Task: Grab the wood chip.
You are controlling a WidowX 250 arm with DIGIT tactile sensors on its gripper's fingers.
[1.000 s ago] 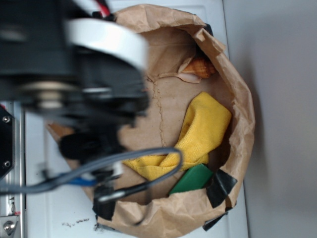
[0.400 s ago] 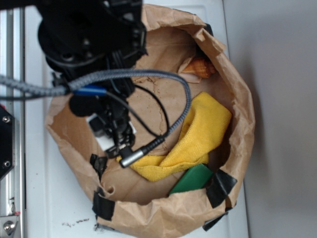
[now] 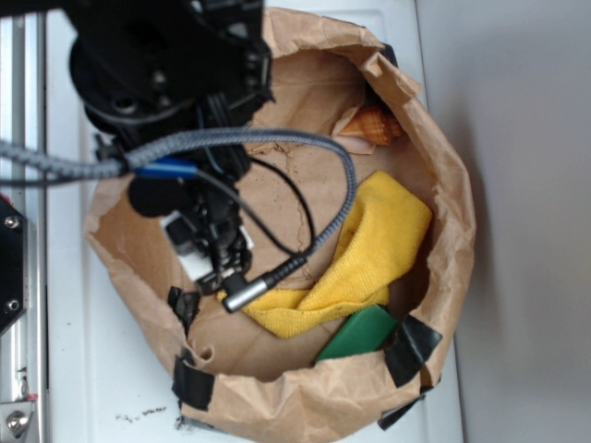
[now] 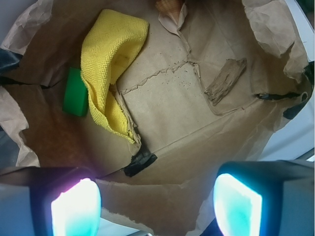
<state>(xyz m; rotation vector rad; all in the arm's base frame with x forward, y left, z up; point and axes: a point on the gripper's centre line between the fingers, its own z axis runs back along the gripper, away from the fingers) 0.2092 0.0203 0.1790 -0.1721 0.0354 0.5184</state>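
- white tabletop (image 3: pixel 111 369) is seen around a crumpled brown paper bag (image 3: pixel 452 185) whose rolled rim has been patched with black tape (image 3: pixel 411 351) at several spots.
- the gripper (image 4: pixel 157 201) is held above the near edge of the bag, looking down into it; in the wrist view its two fingers (image 4: pixel 238 204) stand wide apart with nothing between them, each pad glowing pale.
- the wood chip (image 4: pixel 225 81) is found ahead of the claw and toward its right finger, lying flat on the bag floor, alone, beside a torn seam in the paper.
- bare paper floor is left all around the chip; the bag's right wall rises near its far end, and a strip of black tape (image 4: pixel 273 96) lies just beyond it on that side.
- a yellow cloth (image 4: pixel 110 59) is draped ahead of the claw to the left, well apart from the chip, with a green block (image 4: pixel 75 92) touching its outer edge.
- a seashell (image 3: pixel 377 126) is tucked against the far rim, only partly shown in the wrist view.
- between the claw and the chip, another piece of black tape (image 4: pixel 140 163) is stuck along a fold in the paper.
- in the exterior view the chip is hidden by the arm (image 3: pixel 166 65) and its grey cable (image 3: pixel 277 138).
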